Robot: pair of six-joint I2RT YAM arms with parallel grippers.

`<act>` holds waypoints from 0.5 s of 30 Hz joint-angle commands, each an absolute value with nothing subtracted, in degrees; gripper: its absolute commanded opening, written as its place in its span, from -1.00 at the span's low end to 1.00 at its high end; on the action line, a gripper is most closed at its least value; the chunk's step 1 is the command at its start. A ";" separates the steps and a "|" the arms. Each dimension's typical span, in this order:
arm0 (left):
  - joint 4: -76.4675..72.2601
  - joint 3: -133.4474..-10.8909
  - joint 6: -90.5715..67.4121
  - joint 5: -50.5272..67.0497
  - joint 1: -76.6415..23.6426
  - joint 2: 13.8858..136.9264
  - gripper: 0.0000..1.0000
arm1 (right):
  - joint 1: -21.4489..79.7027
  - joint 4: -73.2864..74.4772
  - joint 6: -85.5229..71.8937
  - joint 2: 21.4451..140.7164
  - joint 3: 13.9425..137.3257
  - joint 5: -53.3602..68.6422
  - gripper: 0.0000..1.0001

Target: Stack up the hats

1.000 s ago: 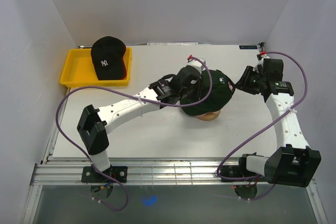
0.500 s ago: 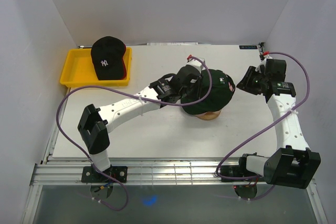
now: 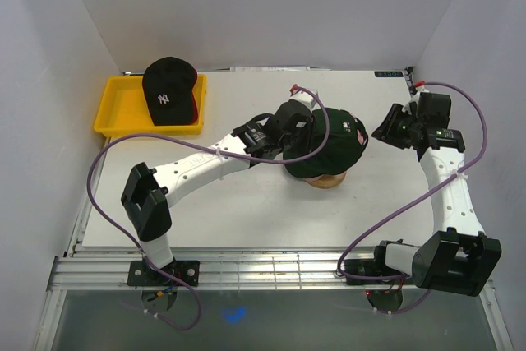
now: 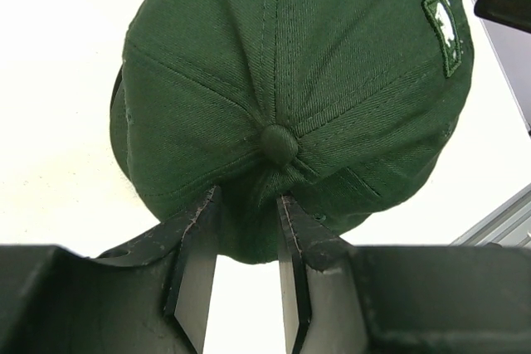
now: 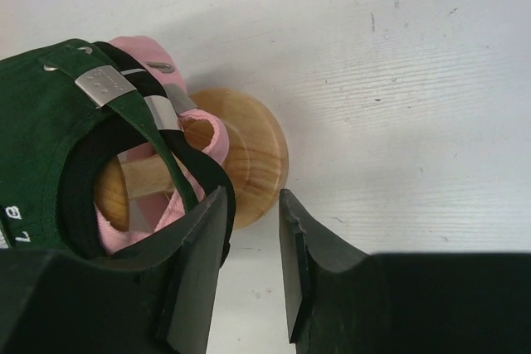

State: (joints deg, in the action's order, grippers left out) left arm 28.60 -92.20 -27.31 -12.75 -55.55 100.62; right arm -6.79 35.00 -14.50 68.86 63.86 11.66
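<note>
Green cap point(image 3: 337, 150) sits on the stand point(image 3: 325, 181); black cap point(image 3: 168, 86) lies in the tray point(image 3: 119, 108).
Left gripper point(image 4: 247, 201) is at the green crown, not yet gripping it; right gripper point(image 5: 251, 198) waits nearby, jaws apart, empty.

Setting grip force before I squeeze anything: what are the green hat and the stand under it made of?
Green hat: woven cloth, matte, with visible twill ribbing and stitched seams. Stand: looks like wood, smooth pale finish, with grain lines showing.
</note>
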 commanded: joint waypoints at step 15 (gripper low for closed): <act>30.76 -95.62 -26.54 -11.95 -54.67 100.37 -0.14 | -5.98 30.59 -15.47 70.75 68.38 22.58 -0.28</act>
State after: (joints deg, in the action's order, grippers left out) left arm 30.09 -93.38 -27.07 -11.90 -55.22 100.79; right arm -6.66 33.52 -15.03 70.87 66.02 20.03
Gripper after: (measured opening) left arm 0.426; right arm 0.360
